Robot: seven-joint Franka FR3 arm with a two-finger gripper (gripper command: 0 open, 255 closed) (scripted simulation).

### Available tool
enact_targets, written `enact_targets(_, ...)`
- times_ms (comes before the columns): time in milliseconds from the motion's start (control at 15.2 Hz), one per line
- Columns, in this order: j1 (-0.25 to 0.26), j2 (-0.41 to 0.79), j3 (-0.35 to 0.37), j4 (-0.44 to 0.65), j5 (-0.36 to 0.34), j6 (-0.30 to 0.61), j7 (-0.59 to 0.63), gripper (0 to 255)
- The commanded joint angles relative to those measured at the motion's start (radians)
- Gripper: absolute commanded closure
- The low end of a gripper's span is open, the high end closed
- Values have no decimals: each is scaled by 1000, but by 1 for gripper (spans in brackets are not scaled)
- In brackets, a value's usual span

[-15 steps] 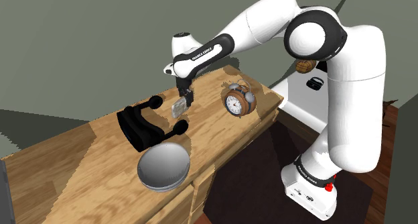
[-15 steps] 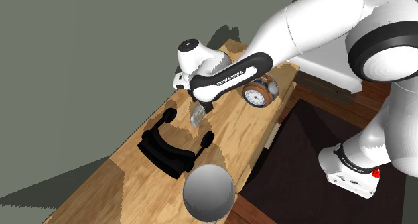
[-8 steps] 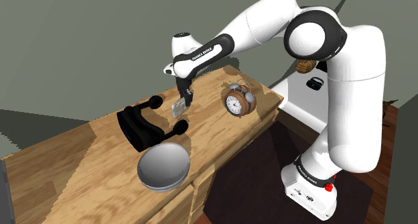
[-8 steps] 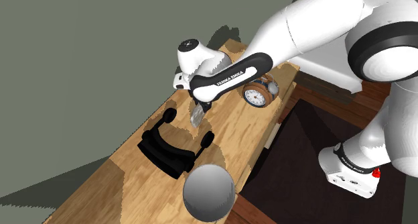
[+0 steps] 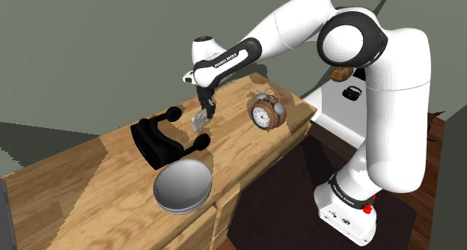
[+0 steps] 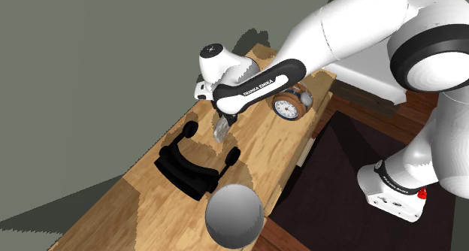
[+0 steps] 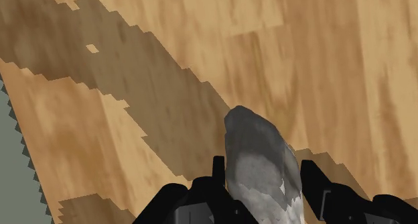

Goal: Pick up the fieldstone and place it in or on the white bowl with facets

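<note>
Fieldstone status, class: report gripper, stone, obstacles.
Gripper shut on fieldstone. Not yet in grey bowl. Black headset-like object lies between fieldstone and bowl.

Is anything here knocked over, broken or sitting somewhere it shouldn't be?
Nothing looks spilled or broken. The one thing that stands out is the grey bowl, which sits right at the wooden desk's front edge. The stone is still on the desk, and the gripper clasps it.

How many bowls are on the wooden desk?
1. The grey bowl sits at the desk's near edge in the shoulder view, just beside the black headset; the arm could hide others.
</note>
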Motion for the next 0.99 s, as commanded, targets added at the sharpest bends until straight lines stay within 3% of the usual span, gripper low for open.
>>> enact_targets(0, 0, -8, 1, 0, 1, -8, 0, 255)
enact_targets(924, -3, -117, 6, 33, 10, -150, -7, 255)
